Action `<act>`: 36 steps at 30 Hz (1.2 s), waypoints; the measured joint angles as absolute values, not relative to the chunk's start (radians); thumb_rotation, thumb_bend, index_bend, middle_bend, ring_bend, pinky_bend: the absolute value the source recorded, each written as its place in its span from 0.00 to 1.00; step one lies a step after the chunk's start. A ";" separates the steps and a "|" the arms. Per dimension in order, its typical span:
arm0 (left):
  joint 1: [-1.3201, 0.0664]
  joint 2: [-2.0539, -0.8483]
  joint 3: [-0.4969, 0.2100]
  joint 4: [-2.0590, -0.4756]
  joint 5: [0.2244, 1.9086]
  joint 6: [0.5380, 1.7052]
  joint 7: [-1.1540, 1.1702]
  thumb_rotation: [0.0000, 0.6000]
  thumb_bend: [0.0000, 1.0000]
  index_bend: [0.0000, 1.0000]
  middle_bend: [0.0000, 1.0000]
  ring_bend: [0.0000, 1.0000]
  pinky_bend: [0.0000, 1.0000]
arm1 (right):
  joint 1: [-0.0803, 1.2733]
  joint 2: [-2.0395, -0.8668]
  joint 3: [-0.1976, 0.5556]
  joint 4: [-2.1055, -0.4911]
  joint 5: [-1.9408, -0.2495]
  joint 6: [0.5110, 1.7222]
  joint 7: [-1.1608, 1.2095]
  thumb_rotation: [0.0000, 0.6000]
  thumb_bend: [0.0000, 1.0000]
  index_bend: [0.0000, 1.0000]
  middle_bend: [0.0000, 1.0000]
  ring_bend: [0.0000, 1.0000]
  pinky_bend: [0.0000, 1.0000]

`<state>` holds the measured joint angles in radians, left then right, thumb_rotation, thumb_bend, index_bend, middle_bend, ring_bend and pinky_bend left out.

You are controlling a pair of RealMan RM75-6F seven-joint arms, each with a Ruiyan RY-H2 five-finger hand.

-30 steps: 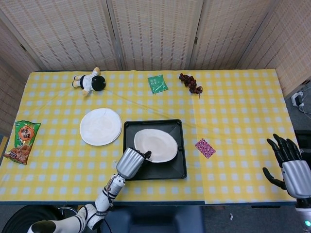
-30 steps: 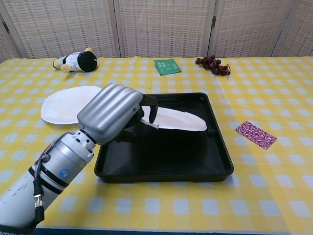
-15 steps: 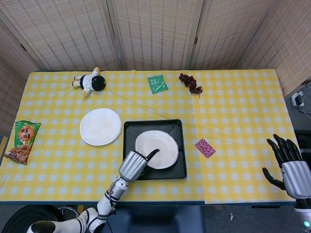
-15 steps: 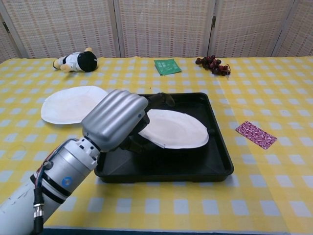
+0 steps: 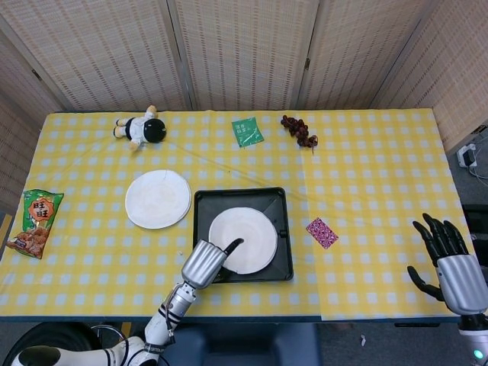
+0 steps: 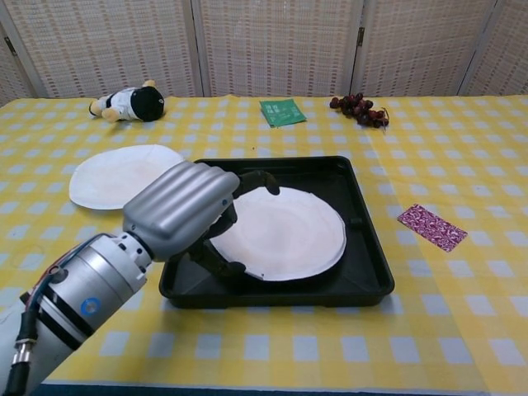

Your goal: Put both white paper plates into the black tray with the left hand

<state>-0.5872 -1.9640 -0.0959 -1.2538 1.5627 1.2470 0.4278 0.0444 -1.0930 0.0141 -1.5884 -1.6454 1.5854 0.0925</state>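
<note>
One white paper plate [image 5: 248, 238] [image 6: 289, 231] lies almost flat inside the black tray [image 5: 282, 200] [image 6: 367, 247]. My left hand [image 5: 204, 263] [image 6: 177, 206] is at the tray's near left corner and holds that plate's left edge, one finger over the rim and the thumb under it. The second white plate [image 5: 158, 198] [image 6: 124, 175] rests on the yellow checked cloth just left of the tray. My right hand [image 5: 442, 263] hovers at the table's near right corner, fingers spread and holding nothing; the chest view does not show it.
A doll [image 5: 139, 128] [image 6: 128, 103], a green packet [image 5: 247, 131] [image 6: 282, 111] and dark grapes [image 5: 299, 131] [image 6: 359, 109] lie along the far side. A snack bag [image 5: 34, 223] sits at the left edge. A purple card [image 5: 322, 232] [image 6: 431, 227] lies right of the tray.
The plate held by my left hand has tipped down from a steep tilt to nearly flat in the tray. The left hand has drawn back toward the near edge. The right hand barely shifted.
</note>
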 measured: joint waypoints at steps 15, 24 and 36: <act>-0.570 -1.751 -0.158 -1.468 1.459 1.231 0.561 1.00 0.19 0.31 1.00 1.00 1.00 | 0.046 -1.098 0.009 -1.587 -1.661 1.583 0.071 1.00 0.37 0.00 0.00 0.00 0.00; -0.530 -1.694 -0.152 -1.282 1.438 1.259 0.492 1.00 0.27 0.41 1.00 1.00 1.00 | 0.055 -1.112 0.004 -1.588 -1.659 1.553 0.039 1.00 0.37 0.00 0.00 0.00 0.00; -0.528 -1.720 -0.133 -1.110 1.375 1.182 0.448 1.00 0.32 0.46 1.00 1.00 1.00 | 0.054 -1.111 0.001 -1.598 -1.656 1.552 0.026 1.00 0.37 0.00 0.00 0.00 0.00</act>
